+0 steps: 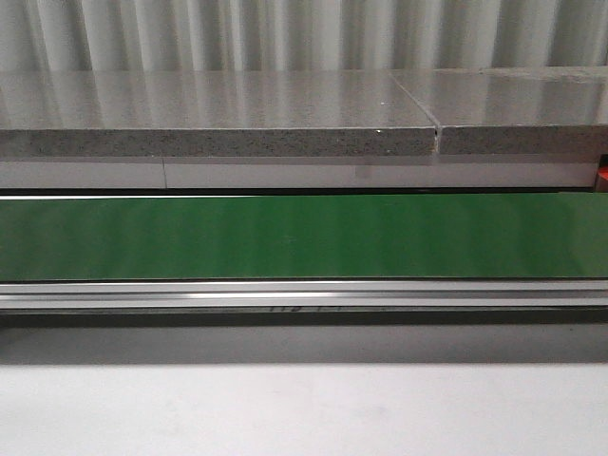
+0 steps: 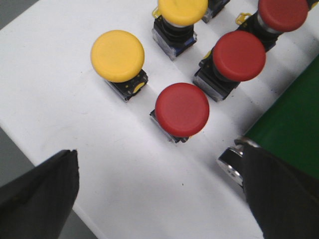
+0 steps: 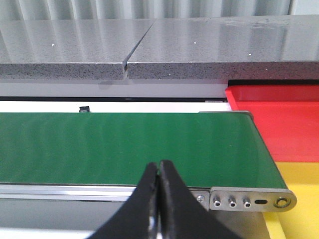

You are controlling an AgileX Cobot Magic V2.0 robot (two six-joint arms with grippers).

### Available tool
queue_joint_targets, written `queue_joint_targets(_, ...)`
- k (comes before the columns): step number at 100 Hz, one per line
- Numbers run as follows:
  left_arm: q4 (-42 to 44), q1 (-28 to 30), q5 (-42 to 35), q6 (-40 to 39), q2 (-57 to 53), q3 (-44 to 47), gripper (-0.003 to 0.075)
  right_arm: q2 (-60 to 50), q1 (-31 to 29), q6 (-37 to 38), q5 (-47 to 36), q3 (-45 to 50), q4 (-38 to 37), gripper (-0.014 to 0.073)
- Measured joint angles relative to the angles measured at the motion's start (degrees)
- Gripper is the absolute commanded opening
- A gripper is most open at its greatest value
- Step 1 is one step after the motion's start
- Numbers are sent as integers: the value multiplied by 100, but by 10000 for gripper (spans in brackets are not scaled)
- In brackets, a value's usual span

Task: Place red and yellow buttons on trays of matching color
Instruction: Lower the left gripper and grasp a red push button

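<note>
1. Left hand: fingers wide apart, empty, above the nearest red button on the white tabletop; crowding yellow button risks a knock
2. Right hand: fingers pressed together, empty, over green belt; red tray and yellow tray both unfilled, so mis-sorting is possible

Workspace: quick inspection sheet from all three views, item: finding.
Surface: white table next to green conveyor belt; belt bare.
Job's things: two yellow buttons, three red buttons standing on the white table; red tray and yellow tray past the belt's end, what shows of them empty.
Clutter: nothing seen.
Grippers: left gripper open above the table near the closest red button, holding nothing; right gripper shut, empty, before the belt.
Cables: nothing seen.
Surroundings: grey stone ledge behind belt, corrugated wall beyond.
</note>
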Motion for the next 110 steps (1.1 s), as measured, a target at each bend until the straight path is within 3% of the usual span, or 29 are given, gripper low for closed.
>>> queue_joint_targets(47, -95, 231, -568, 258, 1143, -101, 621, 0, 0, 0, 0, 0, 0, -67)
queue_joint_targets(102, -160, 231, -641, 452, 1779, -516, 619, 0, 0, 0, 0, 0, 0, -67)
queue_joint_targets(110, -185, 231, -646, 452, 1794, -516, 589, 0, 0, 0, 0, 0, 0, -67)
